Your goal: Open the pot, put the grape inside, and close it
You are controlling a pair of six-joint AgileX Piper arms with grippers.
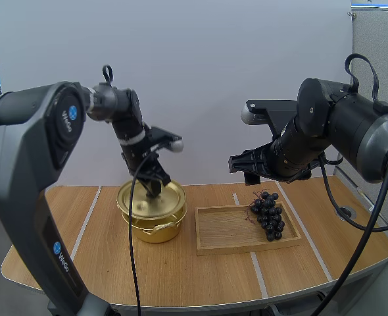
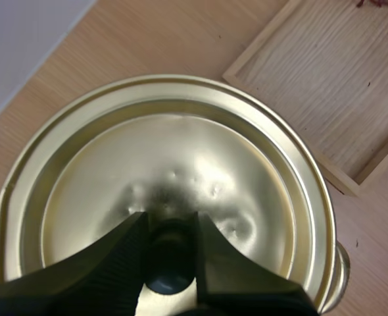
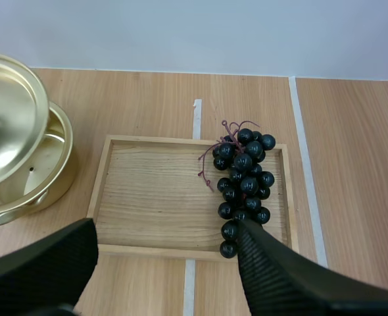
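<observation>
Opening looked barely started: beside the wooden tray (image 1: pixel 227 232), the pot (image 1: pixel 156 230) had its lid (image 2: pixel 181 151) tipped up, knob (image 2: pixel 169 266) clamped in my left gripper (image 2: pixel 169 224). Grapes (image 3: pixel 243 184) lay in the tray under my right gripper (image 3: pixel 168 227), fingers apart; loading and closing remained.

The right pincer (image 3: pixel 166 227) hangs over the wooden tray (image 3: pixel 154 197), its two black fingers (image 3: pixel 273 276) spread wide apart. A bunch of grapes (image 3: pixel 243 187) lies in the tray's 3 o'clock half, stem toward 12. At the tray's 9 o'clock, on the counter (image 3: pixel 135 99), stands the gold pot (image 3: pixel 57 158), its lid (image 3: pixel 6 125) tilted above the rim.
</observation>
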